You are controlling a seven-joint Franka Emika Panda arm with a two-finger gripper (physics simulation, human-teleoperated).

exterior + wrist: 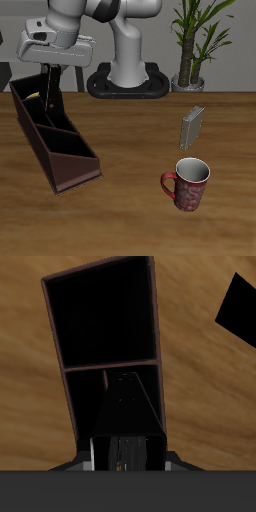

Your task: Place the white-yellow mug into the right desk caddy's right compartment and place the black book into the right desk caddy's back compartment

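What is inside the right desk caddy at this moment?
In the right desk caddy, the back end section shows a bit of yellow, likely the white-yellow mug. The gripper lowers the black book over the small middle sections. Other sections look empty; their floors are partly hidden.

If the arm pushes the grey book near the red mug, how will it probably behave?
The grey book stands upright on a narrow edge, so a push on its broad face would probably tip it flat. It looks thick and stiff, so it should hardly bend when lifted.
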